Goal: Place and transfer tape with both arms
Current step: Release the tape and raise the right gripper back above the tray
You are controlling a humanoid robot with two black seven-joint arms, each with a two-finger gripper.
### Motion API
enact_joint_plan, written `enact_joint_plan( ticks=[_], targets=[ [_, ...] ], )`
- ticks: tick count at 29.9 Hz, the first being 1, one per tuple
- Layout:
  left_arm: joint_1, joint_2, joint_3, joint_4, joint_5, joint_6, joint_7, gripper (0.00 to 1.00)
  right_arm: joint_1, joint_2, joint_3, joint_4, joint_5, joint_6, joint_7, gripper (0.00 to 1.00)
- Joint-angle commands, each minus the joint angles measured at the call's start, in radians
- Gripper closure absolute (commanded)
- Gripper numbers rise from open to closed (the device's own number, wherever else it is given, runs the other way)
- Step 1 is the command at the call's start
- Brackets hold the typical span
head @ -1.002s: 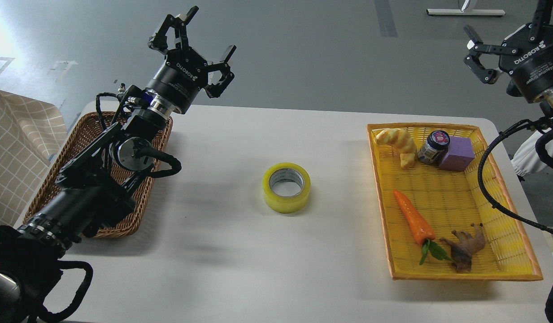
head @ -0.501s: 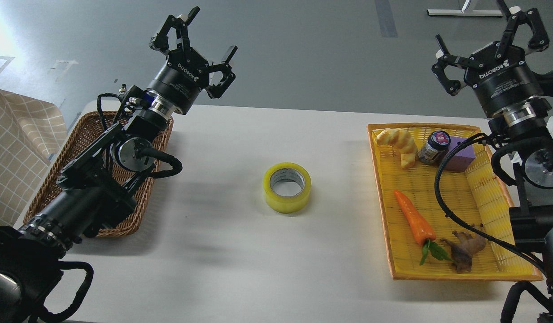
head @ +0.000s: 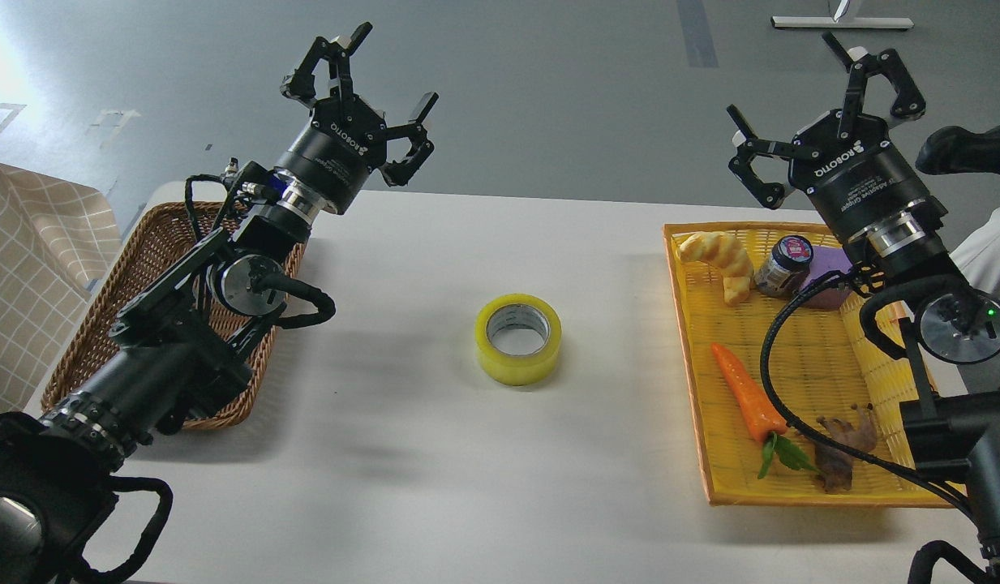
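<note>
The tape [head: 518, 338], a yellow roll with a grey-white core, lies flat on the white table [head: 435, 454] near its middle. My left gripper [head: 370, 89] is open and empty, raised above the table's far left, to the right of the wicker basket's far end and well left of the tape. My right gripper [head: 824, 97] is open and empty, raised above the far edge of the yellow tray, well right of the tape.
A brown wicker basket [head: 102, 324] sits at the left under my left arm. A yellow tray [head: 800, 357] at the right holds a croissant [head: 723, 258], a small jar [head: 783, 266], a purple block [head: 828, 280], a carrot [head: 747, 393] and a brown toy animal [head: 842, 454]. A checked cloth [head: 29, 276] lies at far left.
My right arm has swung in from the right edge toward the left, now over the yellow tray's far side. My left gripper has shifted slightly right. The tape has not moved.
</note>
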Motion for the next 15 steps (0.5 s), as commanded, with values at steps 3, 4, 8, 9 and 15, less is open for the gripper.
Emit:
enact_joint_plan(
  ticks=[3, 4, 8, 9, 15],
  targets=[
    [-0.003, 0.020, 0.003, -0.003, 0.023, 0.000, -0.001, 0.02, -0.007, -0.001, 0.002, 0.002, 0.000, 0.000, 0.000, 0.00],
    [-0.002, 0.023, 0.003, -0.003, 0.029, 0.000, -0.002, 0.02, -0.007, -0.001, 0.002, 0.002, 0.000, 0.000, 0.000, 0.00],
    [-0.005, 0.025, -0.002, -0.003, 0.098, 0.000, -0.010, 0.02, -0.008, -0.005, 0.002, 0.000, 0.000, 0.000, 0.001, 0.00],
    [-0.005, 0.022, -0.002, -0.003, 0.113, 0.000, -0.010, 0.02, -0.008, -0.008, 0.002, 0.000, 0.000, 0.000, 0.001, 0.00],
    [-0.003, 0.015, 0.000, -0.003, 0.118, 0.000, -0.007, 0.02, -0.008, -0.010, 0.005, 0.000, 0.000, 0.000, 0.001, 0.00]
  ],
)
